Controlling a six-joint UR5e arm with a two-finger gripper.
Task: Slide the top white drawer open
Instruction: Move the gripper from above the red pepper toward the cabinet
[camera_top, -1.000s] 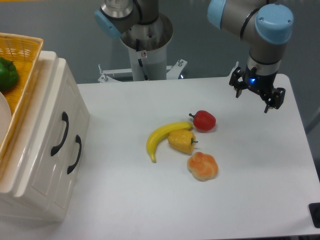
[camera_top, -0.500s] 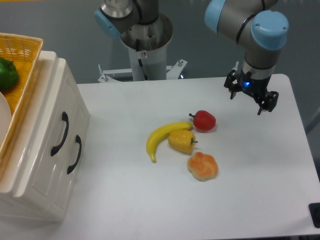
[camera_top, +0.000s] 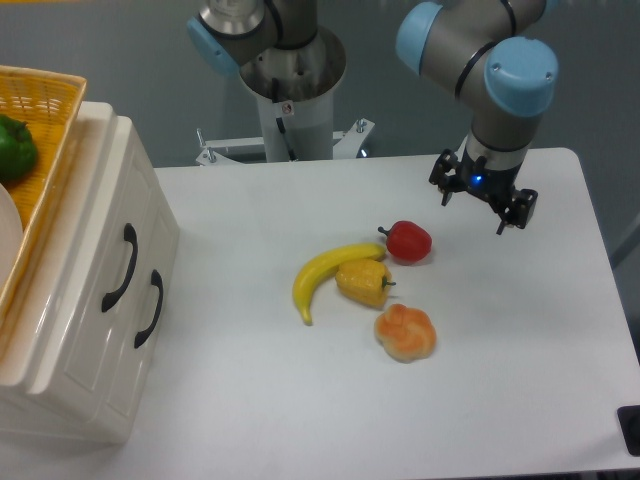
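— Cream-white and glossy, the top white drawer (camera_top: 112, 262) sits at nine o'clock, shut, its curved black handle (camera_top: 120, 268) facing the worktop (camera_top: 300, 400).
— Room before it?
— Bare worktop. Centre: banana (camera_top: 325, 275), yellow pepper (camera_top: 363, 283), red pepper (camera_top: 407, 241), bread roll (camera_top: 405, 332).
— And the tool (camera_top: 482, 201)?
— At two o'clock, fingers spread, gripping nothing.

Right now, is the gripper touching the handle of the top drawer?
No. The gripper hangs open above the far right of the table, well away from the top drawer at the left.
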